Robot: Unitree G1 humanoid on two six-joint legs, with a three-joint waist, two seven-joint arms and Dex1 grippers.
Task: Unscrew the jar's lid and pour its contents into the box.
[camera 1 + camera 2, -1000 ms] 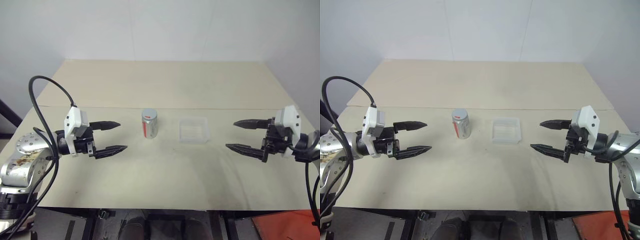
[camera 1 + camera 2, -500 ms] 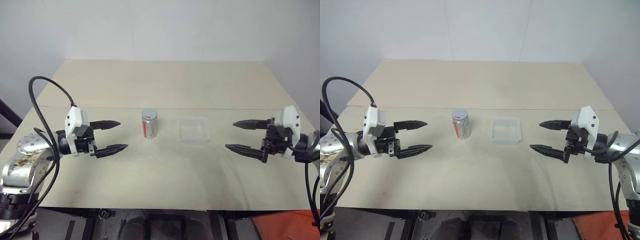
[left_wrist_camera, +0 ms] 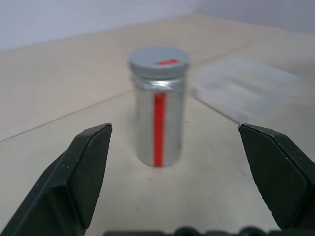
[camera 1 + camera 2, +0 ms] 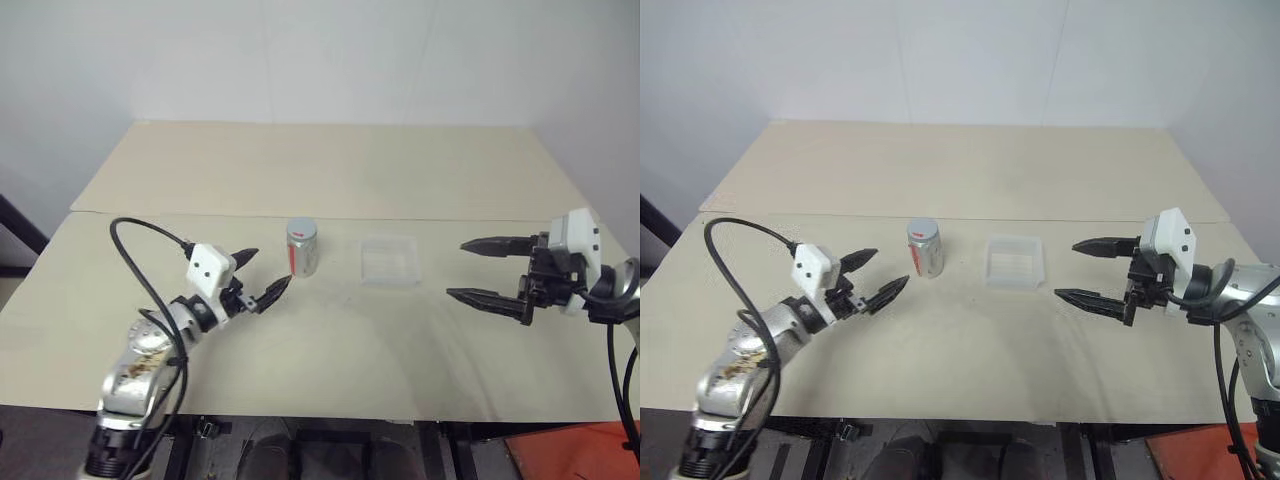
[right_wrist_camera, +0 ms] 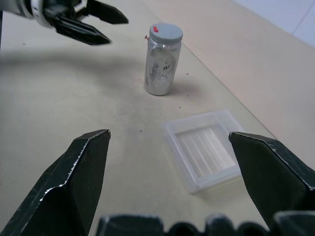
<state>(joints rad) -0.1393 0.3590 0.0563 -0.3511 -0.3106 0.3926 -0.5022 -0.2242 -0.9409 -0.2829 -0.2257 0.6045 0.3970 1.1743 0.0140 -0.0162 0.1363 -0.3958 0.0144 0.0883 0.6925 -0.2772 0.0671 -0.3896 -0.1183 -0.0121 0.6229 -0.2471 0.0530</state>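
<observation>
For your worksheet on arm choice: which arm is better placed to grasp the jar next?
Left. Its open end effector points at the jar from close by; the right end effector hangs beyond the box.

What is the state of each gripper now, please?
Left gripper: open, holding nothing, aimed at the jar.
Right gripper: open, holding nothing, apart from the box.

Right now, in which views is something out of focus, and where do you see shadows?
Left wrist view: the jar is slightly soft, the box behind it blurred, the left pincer fingers fairly sharp. Right wrist view: the jar casts a small shadow on the table, and a broad dim shadow lies under the left pincer. Head views: even light, faint shadows.
</observation>
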